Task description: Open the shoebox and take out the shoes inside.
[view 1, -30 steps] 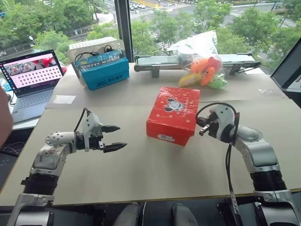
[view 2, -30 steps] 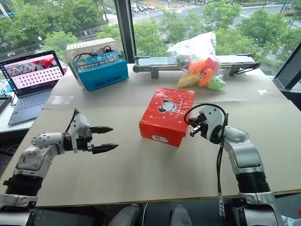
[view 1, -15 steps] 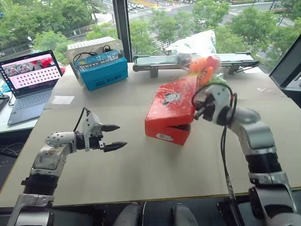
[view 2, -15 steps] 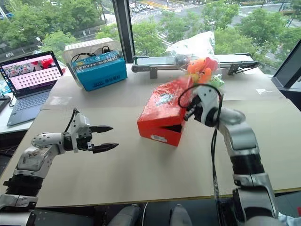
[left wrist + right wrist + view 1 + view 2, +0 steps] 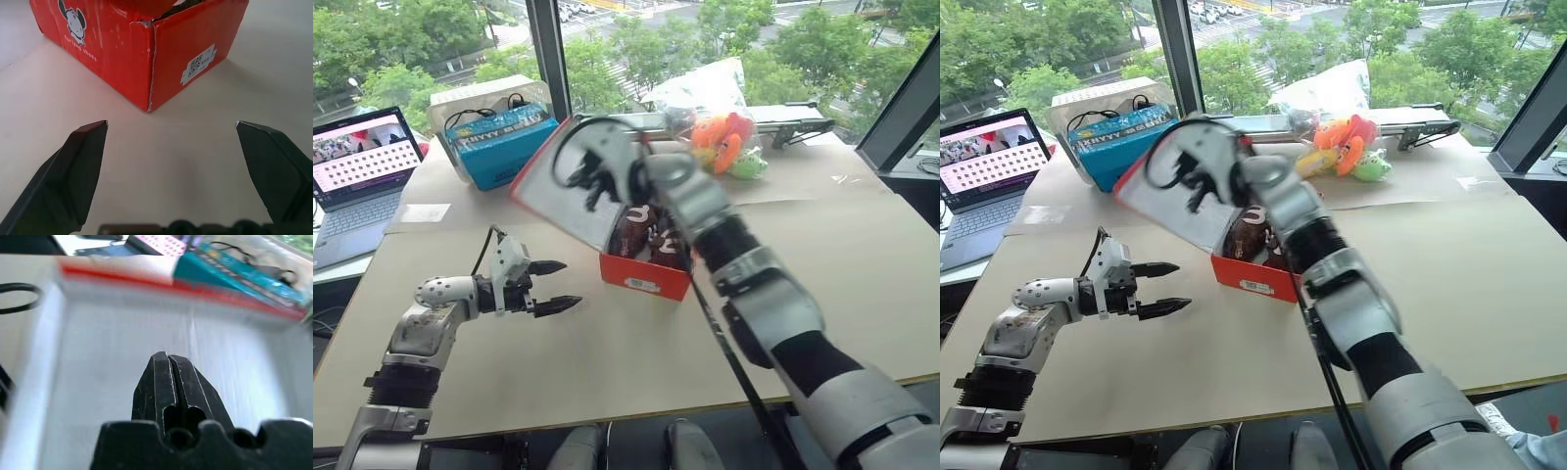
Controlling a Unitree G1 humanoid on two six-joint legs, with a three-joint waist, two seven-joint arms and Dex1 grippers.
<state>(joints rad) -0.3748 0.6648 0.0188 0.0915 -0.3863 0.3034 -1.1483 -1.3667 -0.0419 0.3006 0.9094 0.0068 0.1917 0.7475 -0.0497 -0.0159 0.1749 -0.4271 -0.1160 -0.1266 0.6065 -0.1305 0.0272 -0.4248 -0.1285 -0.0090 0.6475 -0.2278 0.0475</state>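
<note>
The red shoebox (image 5: 644, 281) stands mid-table with its lid (image 5: 558, 201) swung up and over to the left, pale inside showing. Inside the box lie the dark brown shoes (image 5: 641, 233) with white markings. My right gripper (image 5: 167, 357) is shut, its fingertips against the lid's pale inside; it hangs above the box's left edge (image 5: 595, 181). My left gripper (image 5: 570, 285) is open, a little left of the box and level with its front corner (image 5: 149, 58), with nothing between its fingers. A white label (image 5: 200, 63) sits on the box's end.
A blue box with cables (image 5: 504, 147) and a laptop (image 5: 357, 166) stand at the back left. Orange and green plush toys (image 5: 724, 142) in a plastic bag and a long grey device (image 5: 793, 122) lie at the back right.
My right gripper has swept up and to the left, swinging the lid from closed to open and uncovering the shoes. The left arm has stayed put.
</note>
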